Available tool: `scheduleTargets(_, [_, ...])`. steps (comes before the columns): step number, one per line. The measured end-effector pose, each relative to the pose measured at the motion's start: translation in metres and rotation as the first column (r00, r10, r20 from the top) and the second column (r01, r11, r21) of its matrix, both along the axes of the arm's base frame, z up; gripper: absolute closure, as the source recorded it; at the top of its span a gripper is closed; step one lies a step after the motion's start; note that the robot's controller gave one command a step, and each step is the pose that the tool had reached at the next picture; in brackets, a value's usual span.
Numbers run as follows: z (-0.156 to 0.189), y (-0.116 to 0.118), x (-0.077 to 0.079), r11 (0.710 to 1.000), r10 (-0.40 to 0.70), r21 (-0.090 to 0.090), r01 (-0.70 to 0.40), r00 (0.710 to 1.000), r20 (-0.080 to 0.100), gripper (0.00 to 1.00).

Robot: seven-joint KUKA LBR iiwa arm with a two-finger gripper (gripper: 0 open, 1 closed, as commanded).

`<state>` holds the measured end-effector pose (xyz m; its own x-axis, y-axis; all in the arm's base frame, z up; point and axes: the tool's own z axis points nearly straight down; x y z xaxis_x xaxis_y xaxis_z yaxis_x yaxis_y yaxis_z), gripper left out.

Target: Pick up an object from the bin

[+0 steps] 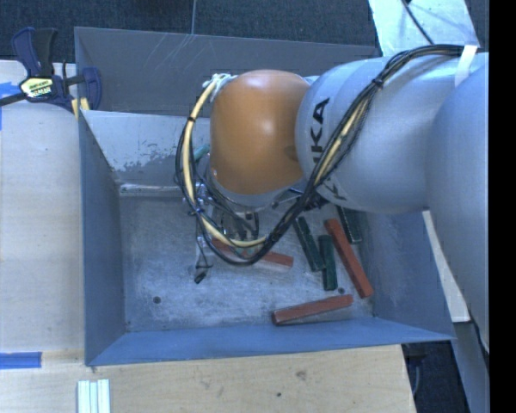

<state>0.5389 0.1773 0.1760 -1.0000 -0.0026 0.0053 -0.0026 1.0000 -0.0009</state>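
My gripper (239, 222) is low over the middle of the bin floor, mostly hidden under the arm's orange cover and looped cables. Just below and to its right lies a short orange-red stick (275, 261), partly covered by the cables. To the right of that stick lie two dark green sticks (311, 244), side by side and pointing toward the bin's front. I see nothing between the gripper's fingers.
A long red-brown stick (350, 261) lies slanted at the right side of the floor, and another red-brown stick (313, 311) rests along the front wall. The arm spans the bin's right half. The left part of the floor is bare grey metal.
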Motion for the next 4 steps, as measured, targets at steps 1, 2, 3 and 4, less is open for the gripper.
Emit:
scheduleTargets(1, [-0.081, -0.075, 0.046, 0.919, 0.393, -0.001, -0.393, 0.919, 0.002, 0.0])
scheduleTargets(2, [-0.107, -0.12, 0.046, 0.935, 0.353, 0.0, -0.353, 0.935, 0.004, 0.0])
scheduleTargets(3, [-0.104, -0.117, 0.047, 0.935, 0.356, 0.001, -0.356, 0.935, 0.009, 1.0])
scheduleTargets(4, [0.012, -0.125, 0.059, 0.944, 0.331, -0.002, -0.331, 0.943, 0.018, 1.0])
